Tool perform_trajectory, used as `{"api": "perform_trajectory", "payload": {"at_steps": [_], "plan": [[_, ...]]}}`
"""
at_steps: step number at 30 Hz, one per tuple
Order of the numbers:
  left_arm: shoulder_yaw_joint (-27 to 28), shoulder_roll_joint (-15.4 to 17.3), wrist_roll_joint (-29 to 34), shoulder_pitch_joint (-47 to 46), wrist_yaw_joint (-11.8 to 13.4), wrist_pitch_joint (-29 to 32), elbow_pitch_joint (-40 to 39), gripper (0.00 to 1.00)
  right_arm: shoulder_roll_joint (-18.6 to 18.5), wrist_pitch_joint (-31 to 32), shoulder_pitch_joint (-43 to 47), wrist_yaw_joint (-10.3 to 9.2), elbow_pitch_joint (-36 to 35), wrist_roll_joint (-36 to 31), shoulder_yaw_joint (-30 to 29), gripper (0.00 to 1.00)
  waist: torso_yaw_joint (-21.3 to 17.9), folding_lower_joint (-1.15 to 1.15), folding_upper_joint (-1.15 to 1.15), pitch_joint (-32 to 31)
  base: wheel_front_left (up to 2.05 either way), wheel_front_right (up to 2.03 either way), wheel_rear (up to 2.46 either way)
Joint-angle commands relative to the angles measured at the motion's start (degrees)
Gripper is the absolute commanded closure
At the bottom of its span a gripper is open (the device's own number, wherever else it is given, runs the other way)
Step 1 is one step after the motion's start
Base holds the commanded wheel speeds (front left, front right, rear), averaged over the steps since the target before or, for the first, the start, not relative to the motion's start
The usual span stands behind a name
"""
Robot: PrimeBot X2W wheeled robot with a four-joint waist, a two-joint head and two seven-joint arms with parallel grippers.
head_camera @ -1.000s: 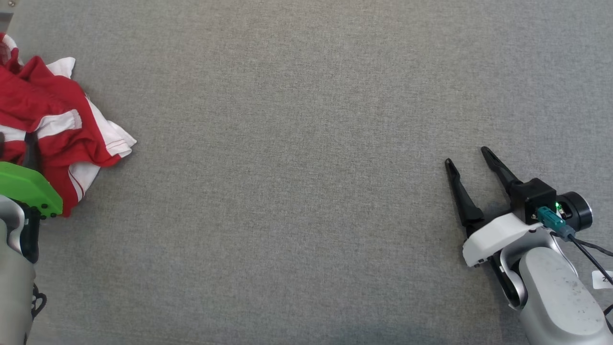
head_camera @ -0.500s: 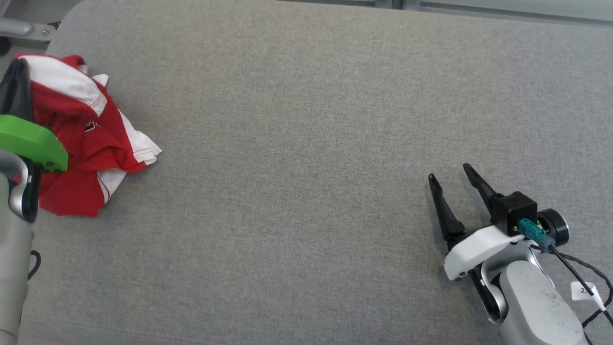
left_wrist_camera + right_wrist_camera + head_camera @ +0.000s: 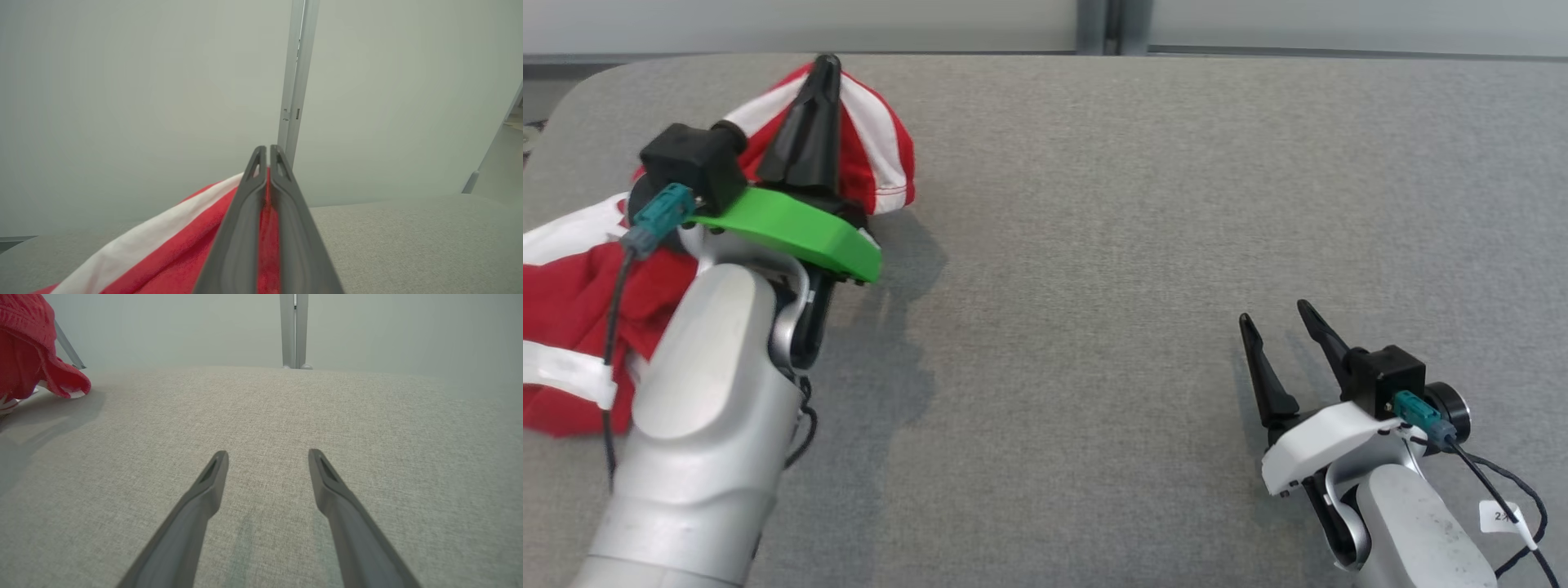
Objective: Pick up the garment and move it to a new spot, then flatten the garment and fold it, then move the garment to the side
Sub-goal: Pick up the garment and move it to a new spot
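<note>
Left gripper (image 3: pixel 826 69) is clamped shut on a fold of the red-and-white garment (image 3: pixel 882 155), held up at the far left of the grey fabric table (image 3: pixel 1094 245), and its arm (image 3: pixel 711 392) blocks much of the cloth. Right gripper (image 3: pixel 1274 312) sits wide open and empty, well apart. Pale wall (image 3: pixel 849 24) and metal post (image 3: pixel 1112 24) behind, and the garment's left edge is cut off.

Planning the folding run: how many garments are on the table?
1. A red and white garment at the left end of the table, one fold pinched in the shut jaws of the left gripper. The bunched cloth could hide another piece.
</note>
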Motion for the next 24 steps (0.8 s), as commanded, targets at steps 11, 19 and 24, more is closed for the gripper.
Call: {"api": "perform_trajectory", "payload": {"at_steps": [11, 19, 24], "plan": [[-3.9, -8.5, 2.2, 2.1, -0.2, 0.0, -1.6, 1.0, 1.3, 0.0, -0.1, -0.08, -0.5, 0.9, 0.1, 0.0, -19.3, 0.0, 0.0, 1.7, 0.0, 0.0, 0.0], [-10.7, -8.4, 0.8, 6.1, 0.6, 0.0, -1.7, 0.0, 1.9, 0.0, 0.4, -0.08, -1.3, 1.1, -1.3, 0.0, -21.3, 0.0, 0.0, 2.3, 0.0, 0.0, 0.0], [-7.9, -8.4, 4.4, 8.7, 0.8, 0.0, -0.6, 0.0, 1.9, 0.0, 0.9, -0.08, -1.4, 1.1, -1.8, 0.0, -17.6, 0.0, 0.0, 1.2, 0.0, 0.0, 0.0]]}}
